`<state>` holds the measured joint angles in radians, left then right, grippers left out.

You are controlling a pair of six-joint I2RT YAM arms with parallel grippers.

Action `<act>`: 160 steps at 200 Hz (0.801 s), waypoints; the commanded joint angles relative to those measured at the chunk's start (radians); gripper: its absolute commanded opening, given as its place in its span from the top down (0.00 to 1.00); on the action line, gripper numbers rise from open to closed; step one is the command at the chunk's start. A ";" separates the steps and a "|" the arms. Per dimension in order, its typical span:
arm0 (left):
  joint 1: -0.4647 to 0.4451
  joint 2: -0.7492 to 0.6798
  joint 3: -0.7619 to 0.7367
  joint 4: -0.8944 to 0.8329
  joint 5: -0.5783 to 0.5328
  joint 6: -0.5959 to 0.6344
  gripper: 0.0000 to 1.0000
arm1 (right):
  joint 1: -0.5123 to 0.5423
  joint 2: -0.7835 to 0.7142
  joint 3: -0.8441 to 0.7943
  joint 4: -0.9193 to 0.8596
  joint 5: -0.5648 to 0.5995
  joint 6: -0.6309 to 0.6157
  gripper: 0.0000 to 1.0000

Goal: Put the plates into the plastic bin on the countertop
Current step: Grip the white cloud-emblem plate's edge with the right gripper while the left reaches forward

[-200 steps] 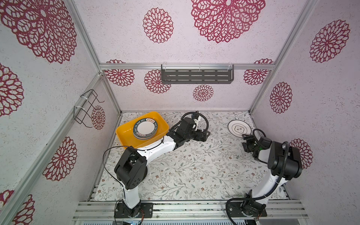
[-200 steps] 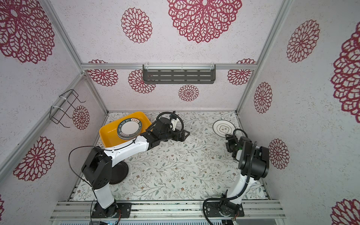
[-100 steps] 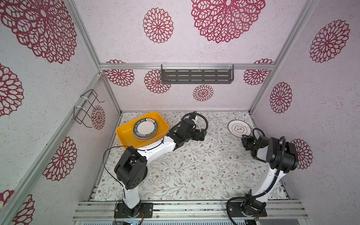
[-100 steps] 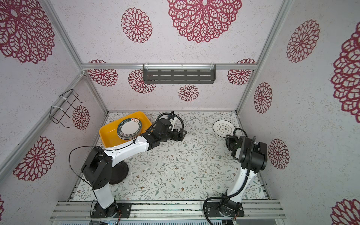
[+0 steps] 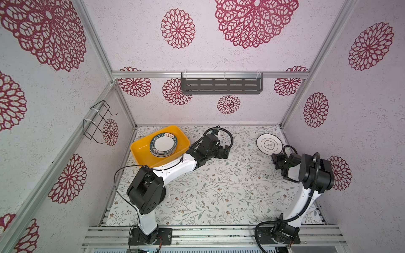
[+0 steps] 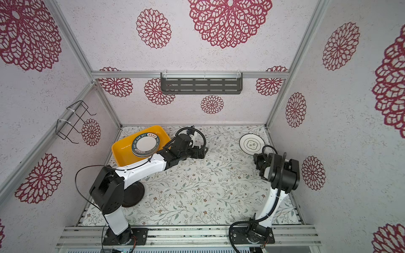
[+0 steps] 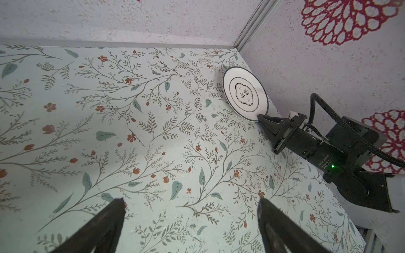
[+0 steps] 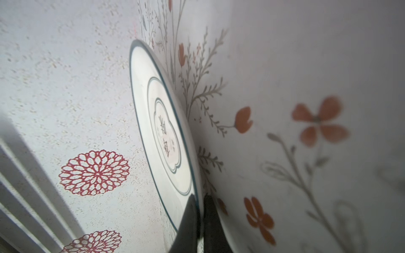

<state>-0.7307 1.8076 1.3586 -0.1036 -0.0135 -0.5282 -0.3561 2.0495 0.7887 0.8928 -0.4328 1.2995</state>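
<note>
White plate (image 8: 162, 135) rim in R hand (image 8: 199, 198)

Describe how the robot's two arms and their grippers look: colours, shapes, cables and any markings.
The left arm and right arm have white links between bulky black joint housings. A ribbed black cable loops over each wrist. The left gripper and right gripper are black, with tapering wedge-shaped fingers. The right wrist carries small white lettering and a green light.

The bin (image 5: 140, 153) is yellow-orange, stacked plates (image 5: 163, 143) white with teal lettered rims, lone plate (image 5: 269, 143) black-ringed, desk (image 5: 219, 186) leafy-vined.
</note>
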 commanded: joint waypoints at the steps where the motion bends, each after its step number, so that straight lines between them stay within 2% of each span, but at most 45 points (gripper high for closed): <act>1: 0.003 -0.043 -0.009 -0.009 -0.012 -0.002 0.03 | 0.008 0.038 -0.037 -0.011 0.010 0.031 0.95; 68: 0.003 -0.096 -0.055 0.007 -0.029 -0.001 0.03 | 0.052 -0.074 -0.068 0.070 -0.033 0.092 0.99; 115: 0.040 -0.164 -0.131 0.042 -0.003 -0.056 0.03 | 0.176 -0.175 -0.021 0.001 -0.106 0.086 0.99; 160: 0.128 -0.230 -0.202 0.060 0.080 -0.111 0.03 | 0.315 -0.306 0.039 -0.223 -0.109 -0.054 0.99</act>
<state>-0.6483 1.6318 1.1843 -0.0792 0.0139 -0.5999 -0.0986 1.8507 0.7650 0.7547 -0.5056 1.3518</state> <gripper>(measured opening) 0.972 0.058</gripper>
